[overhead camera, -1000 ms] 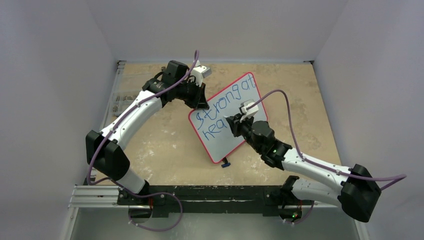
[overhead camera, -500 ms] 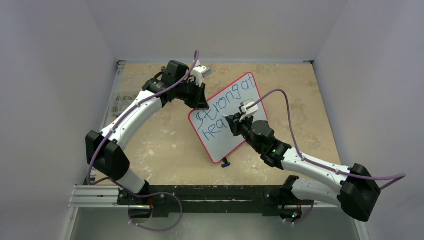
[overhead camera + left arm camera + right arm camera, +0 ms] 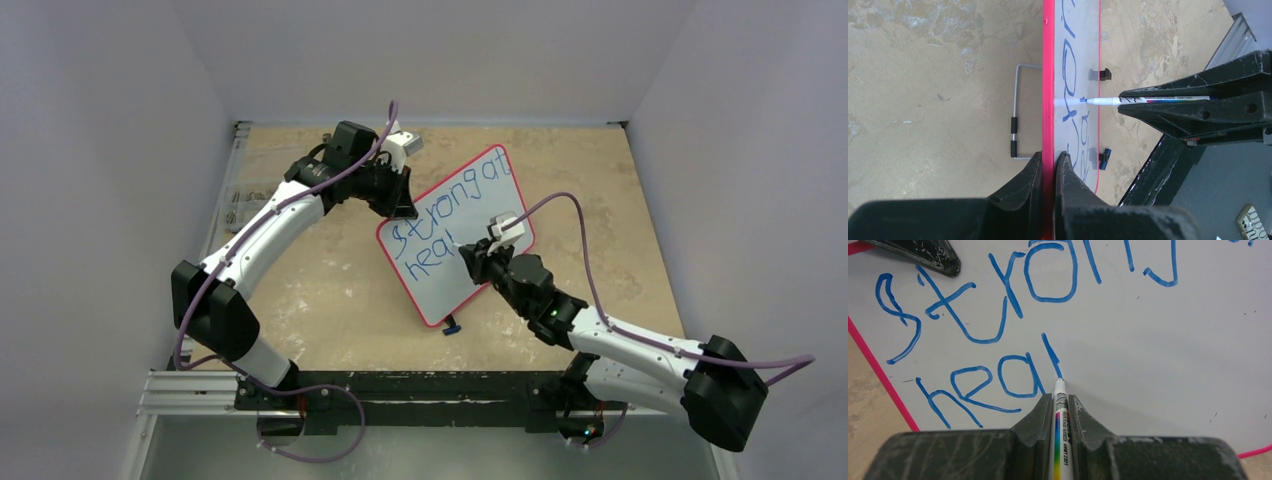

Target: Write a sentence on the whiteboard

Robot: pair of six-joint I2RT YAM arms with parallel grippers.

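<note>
The whiteboard (image 3: 497, 212), white with a red-pink frame, stands tilted at the table's middle. The sentence (image 3: 449, 207) is in blue marker and reads "strong at" with "hea" and one new stroke below it (image 3: 998, 305). My left gripper (image 3: 402, 207) is shut on the board's upper left frame edge (image 3: 1048, 75), one finger on each side (image 3: 1049, 156). My right gripper (image 3: 472, 257) is shut on a white marker (image 3: 1061, 440). The marker's tip touches the board at the bottom of the stroke after "hea". The marker also shows in the left wrist view (image 3: 1148, 100).
A wire stand (image 3: 1018, 110) sticks out behind the board. A black foot (image 3: 1104, 74) and a blue clip (image 3: 1104, 159) sit at the board's lower edge, seen from above too (image 3: 451, 327). Small metal parts (image 3: 238, 205) lie at the table's left edge. Walls close the sides.
My right gripper has moved down the board toward the near edge, drawing a short stroke after "hea". The left arm and the board have not moved.
</note>
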